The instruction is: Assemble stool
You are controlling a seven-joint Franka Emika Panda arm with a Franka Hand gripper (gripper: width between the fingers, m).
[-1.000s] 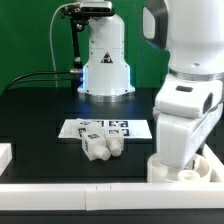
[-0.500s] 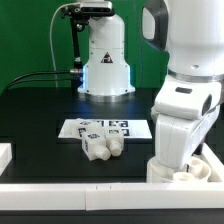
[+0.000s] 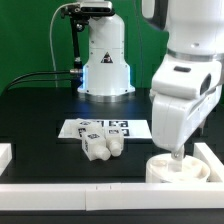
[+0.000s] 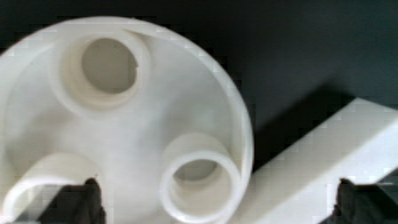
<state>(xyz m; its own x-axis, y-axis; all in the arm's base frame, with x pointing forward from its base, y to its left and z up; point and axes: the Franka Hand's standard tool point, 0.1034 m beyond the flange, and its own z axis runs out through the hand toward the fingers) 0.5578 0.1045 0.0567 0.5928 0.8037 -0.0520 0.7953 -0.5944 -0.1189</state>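
My claw [image 3: 178, 151] has just sprung wide and lifted off the seat [image 3: 165, 172], which is released in the counter's [image 3: 40, 115] near corner, exterior view's right. Farther back lie the legs [image 3: 103, 147], my next pick, I reckon.

White seat [image 3: 165, 171], black-and-white-tagged white legs [image 3: 102, 147], black-patterned white marker board [image 3: 140, 129], black table [image 3: 40, 115], white border rail [image 3: 90, 191].

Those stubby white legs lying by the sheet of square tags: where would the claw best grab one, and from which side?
The legs lie on their sides, close together, so I would take the outer leg at the exterior view's right. Come from straight above, with the open gripper closing across its middle, where one flank looks free.
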